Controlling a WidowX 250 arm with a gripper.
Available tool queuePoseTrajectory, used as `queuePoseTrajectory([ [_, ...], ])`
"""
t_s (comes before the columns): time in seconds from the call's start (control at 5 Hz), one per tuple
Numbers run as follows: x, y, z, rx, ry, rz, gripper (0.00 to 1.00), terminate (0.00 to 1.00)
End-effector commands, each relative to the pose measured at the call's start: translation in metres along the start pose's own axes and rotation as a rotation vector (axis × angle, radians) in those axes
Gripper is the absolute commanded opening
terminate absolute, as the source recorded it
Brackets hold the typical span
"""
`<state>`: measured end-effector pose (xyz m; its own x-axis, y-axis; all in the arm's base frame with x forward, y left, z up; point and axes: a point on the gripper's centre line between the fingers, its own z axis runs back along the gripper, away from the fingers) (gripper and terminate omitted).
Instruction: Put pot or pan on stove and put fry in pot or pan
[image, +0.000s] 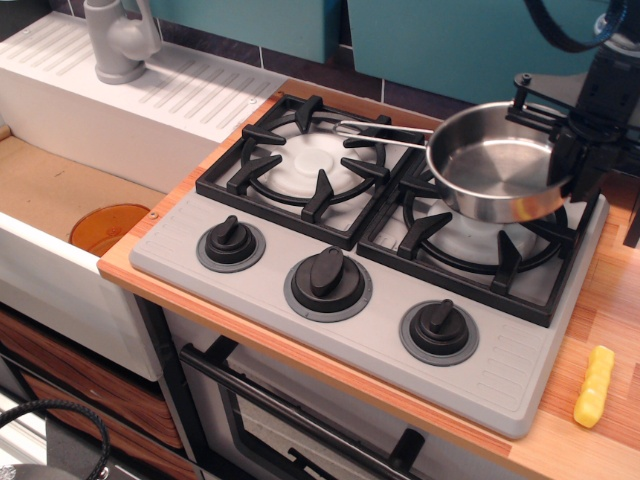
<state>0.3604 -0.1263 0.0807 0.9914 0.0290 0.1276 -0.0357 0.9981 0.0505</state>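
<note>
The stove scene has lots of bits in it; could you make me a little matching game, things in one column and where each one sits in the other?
Things:
1. pan
2. fry
3. orange disc
4. tap

Places:
A. down in the sink at the left
B. on the white drainboard at the back left
C. held by the gripper over the right burner of the stove
D. on the wooden counter to the right of the stove

Pairs: 1-C, 2-D, 3-A, 4-B
</note>
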Motion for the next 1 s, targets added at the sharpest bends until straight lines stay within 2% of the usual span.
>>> queuePoseTrajectory([
  [0.0, 0.014, 0.011, 0.021, -0.013, -0.060, -0.017, 1.00, 0.00],
  [0.4, 0.014, 0.014, 0.029, -0.021, -0.037, -0.001, 1.00, 0.00],
  [0.6, 0.013, 0.015, 0.047, -0.034, 0.015, -0.007, 1.00, 0.00],
  [0.8, 0.010, 0.023, 0.066, -0.009, 0.048, -0.057, 1.00, 0.00],
])
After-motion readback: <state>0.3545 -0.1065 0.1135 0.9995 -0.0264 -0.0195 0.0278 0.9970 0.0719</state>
